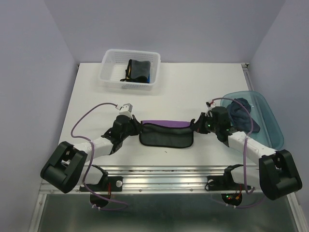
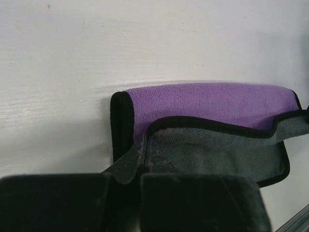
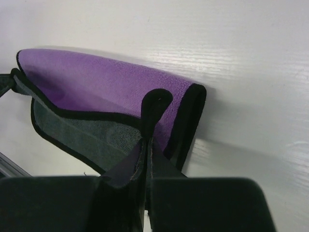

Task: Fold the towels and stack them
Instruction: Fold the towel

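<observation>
A purple towel [image 1: 166, 133] with a grey underside and black hem lies stretched between both grippers at the table's middle, partly folded over. My left gripper [image 1: 136, 127] is shut on its left corner; the left wrist view shows the purple towel [image 2: 212, 104] with the jaws pinched together on the hem. My right gripper [image 1: 195, 126] is shut on its right corner; the right wrist view shows the purple towel [image 3: 106, 82] pinched there too. A dark navy-grey towel [image 1: 244, 113] lies crumpled in the blue tub. Folded dark towels [image 1: 138, 70] sit in the white basket.
The white mesh basket [image 1: 110, 72] stands at the back left of the table. The translucent blue tub [image 1: 273, 121] sits at the right edge. A metal rail [image 1: 164, 171] runs along the near edge between the arm bases.
</observation>
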### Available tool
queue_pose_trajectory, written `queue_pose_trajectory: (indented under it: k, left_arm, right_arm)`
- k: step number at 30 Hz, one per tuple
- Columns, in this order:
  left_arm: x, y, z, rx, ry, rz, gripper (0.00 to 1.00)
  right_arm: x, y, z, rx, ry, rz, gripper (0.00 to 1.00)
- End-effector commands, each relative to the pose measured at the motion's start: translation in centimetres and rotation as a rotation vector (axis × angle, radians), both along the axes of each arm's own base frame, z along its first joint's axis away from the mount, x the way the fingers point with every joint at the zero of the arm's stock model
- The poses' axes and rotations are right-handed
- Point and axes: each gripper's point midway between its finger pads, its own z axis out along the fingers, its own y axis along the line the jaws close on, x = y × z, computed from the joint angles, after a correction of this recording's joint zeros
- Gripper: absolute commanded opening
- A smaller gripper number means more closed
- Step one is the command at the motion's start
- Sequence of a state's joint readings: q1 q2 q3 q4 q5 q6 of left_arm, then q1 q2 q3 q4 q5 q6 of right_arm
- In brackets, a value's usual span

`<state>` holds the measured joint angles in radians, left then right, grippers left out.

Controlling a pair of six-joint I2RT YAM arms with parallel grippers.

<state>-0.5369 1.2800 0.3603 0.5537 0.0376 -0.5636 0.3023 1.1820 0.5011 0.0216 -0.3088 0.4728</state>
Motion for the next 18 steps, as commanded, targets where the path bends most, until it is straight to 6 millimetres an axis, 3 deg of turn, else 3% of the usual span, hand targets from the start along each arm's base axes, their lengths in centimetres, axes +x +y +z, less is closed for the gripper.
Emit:
queue_pose_trajectory:
  k: [1,13,18]
  left_arm:
    - [0.0,0.2,0.8,-0.035,-0.034,0.028,0.00]
    - [0.0,0.8,1.5,-0.037,-0.036,0.061,0.00]
    - [-0.1,0.9,0.2,-0.010,0.011,0.072,0.00]
  right_arm:
    - [-1.2,0.1,-0.6,0.021,0.020,0.008,0.01]
    - [-2.9,0.6,-1.1,0.067,0.034,0.048,0.01]
    - [-3.2,1.0,-1.7,0.089,0.060,0.066,0.01]
